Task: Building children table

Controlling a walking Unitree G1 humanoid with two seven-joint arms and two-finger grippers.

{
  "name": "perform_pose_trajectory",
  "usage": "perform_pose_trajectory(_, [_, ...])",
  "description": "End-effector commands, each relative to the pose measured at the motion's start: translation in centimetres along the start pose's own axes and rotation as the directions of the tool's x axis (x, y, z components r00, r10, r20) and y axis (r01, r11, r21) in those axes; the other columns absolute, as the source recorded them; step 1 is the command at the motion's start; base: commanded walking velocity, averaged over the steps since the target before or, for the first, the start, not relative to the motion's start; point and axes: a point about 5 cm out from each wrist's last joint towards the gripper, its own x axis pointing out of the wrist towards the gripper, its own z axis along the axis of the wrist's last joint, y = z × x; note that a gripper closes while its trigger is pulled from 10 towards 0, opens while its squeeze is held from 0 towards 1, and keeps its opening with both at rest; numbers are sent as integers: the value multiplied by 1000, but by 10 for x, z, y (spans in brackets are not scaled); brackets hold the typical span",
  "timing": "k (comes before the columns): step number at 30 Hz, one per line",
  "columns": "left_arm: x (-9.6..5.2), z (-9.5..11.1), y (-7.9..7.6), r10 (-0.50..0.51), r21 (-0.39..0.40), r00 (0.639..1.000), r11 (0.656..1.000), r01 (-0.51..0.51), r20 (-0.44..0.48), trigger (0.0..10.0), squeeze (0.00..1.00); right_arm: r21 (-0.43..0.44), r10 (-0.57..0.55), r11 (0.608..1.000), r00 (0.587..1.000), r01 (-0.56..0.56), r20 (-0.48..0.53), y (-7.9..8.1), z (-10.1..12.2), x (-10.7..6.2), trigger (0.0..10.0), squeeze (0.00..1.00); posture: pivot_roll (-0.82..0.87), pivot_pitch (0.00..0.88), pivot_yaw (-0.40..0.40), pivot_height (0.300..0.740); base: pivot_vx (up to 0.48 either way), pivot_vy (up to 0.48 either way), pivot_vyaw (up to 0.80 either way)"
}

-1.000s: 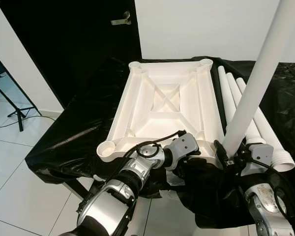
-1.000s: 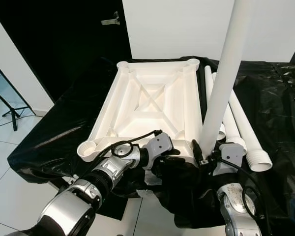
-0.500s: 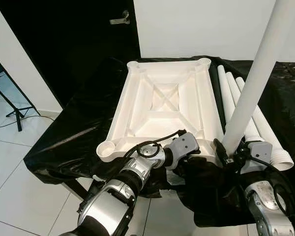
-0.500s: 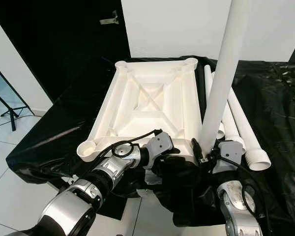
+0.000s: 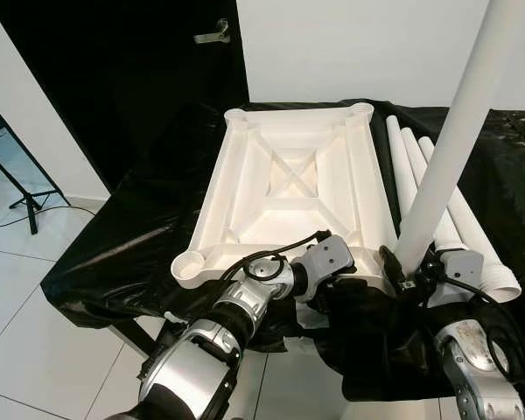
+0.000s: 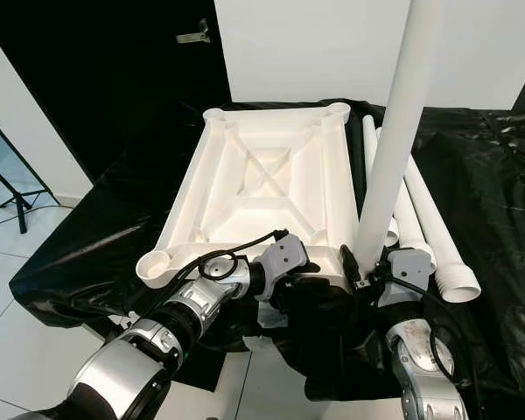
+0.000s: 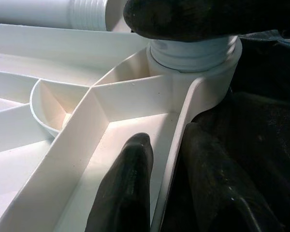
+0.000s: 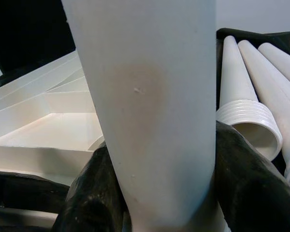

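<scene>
The white table top (image 5: 289, 184) lies upside down on the black-covered table, ribs up. A white leg (image 5: 446, 149) stands upright with a slight lean at the near right corner. Its threaded end (image 7: 193, 50) sits in that corner's socket. My right gripper (image 8: 164, 193) is shut on the leg's lower part, one black finger (image 8: 246, 183) on each side. My left gripper (image 7: 171, 179) is shut on the near rim beside that corner, one finger (image 7: 130, 183) inside the rim and the other outside. The near left socket (image 5: 191, 265) is open.
Three loose white legs (image 6: 429, 219) lie side by side to the right of the table top. Black sheeting (image 5: 131, 236) drapes over the table's edges. A black door with a handle (image 5: 212, 35) stands behind, and a tripod (image 5: 26, 197) is on the tiled floor at left.
</scene>
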Motion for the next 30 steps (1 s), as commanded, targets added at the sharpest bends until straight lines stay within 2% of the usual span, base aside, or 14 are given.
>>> perform_pose_trajectory(1, [0, -39, -18, 7, -107, 990, 994, -22, -140, 10000, 0, 11, 22, 1000, 1000, -22, -19, 7, -4, 2, 10000, 0, 62, 0, 39, 740, 0, 0, 0])
perform_pose_trajectory(30, [-2, -40, -16, 17, -104, 989, 994, -32, -146, 10000, 0, 20, 24, 1000, 999, -24, -23, 8, -5, 4, 10000, 0, 68, 0, 43, 740, 0, 0, 0])
